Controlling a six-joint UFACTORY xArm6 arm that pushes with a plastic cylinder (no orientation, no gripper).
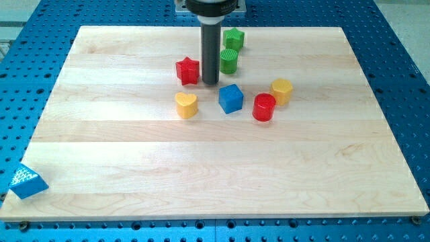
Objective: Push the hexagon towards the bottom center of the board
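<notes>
The yellow hexagon (282, 91) lies right of the board's centre, touching the red cylinder (264, 107) at its lower left. My tip (210, 83) rests on the board between the red star (188, 70) on its left and the green cylinder (229, 61) on its upper right. The tip is well to the left of the hexagon. The blue cube (230, 98) sits just below and right of the tip, between it and the hexagon. The yellow heart (187, 105) lies below and left of the tip.
A second green block (234, 38) sits near the board's top edge, behind the rod. A blue triangular block (27, 181) lies on the wooden board (201, 175) at the view's bottom left, by the board's left edge.
</notes>
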